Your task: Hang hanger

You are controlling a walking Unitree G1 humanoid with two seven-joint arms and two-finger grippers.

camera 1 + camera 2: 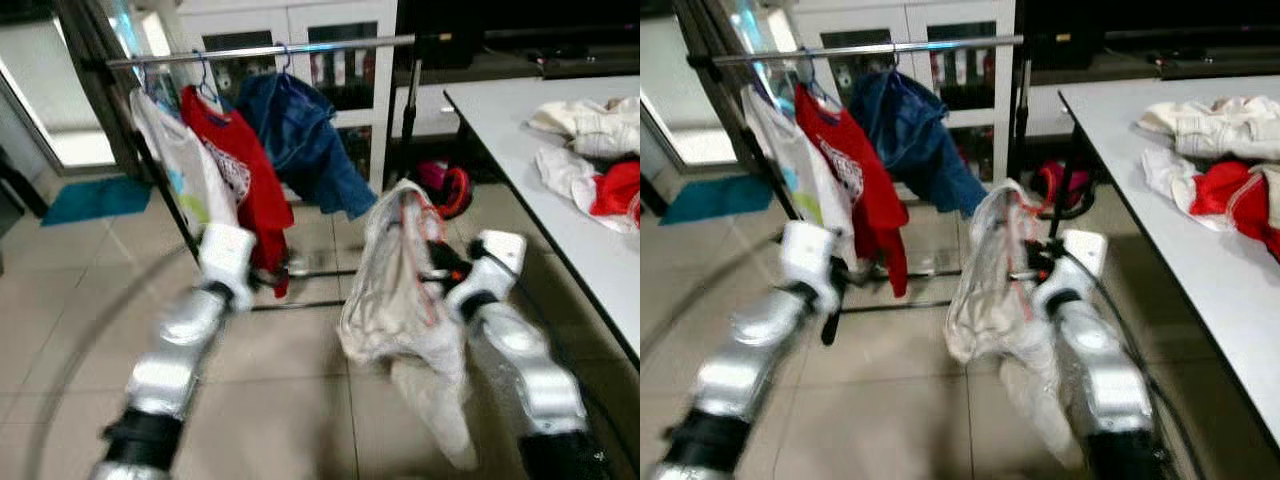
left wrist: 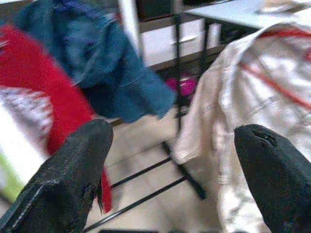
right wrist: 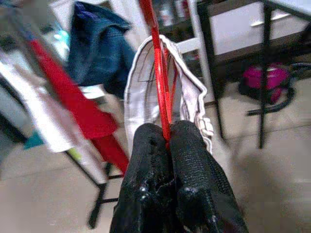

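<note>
Here, before the rail [image 1: 260,50], the right tool [image 3: 167,141] pinches a red hanger [image 3: 158,73] bearing a pale garment [image 1: 395,290], while the left tool [image 2: 170,170] is spread.

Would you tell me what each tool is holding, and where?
Right tool pinches the red hanger carrying a white garment; left tool holds nothing.

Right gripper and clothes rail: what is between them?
The right gripper pinches a red hanger bearing a white garment. Between it and the rail, left eye view shows tiled floor.
</note>
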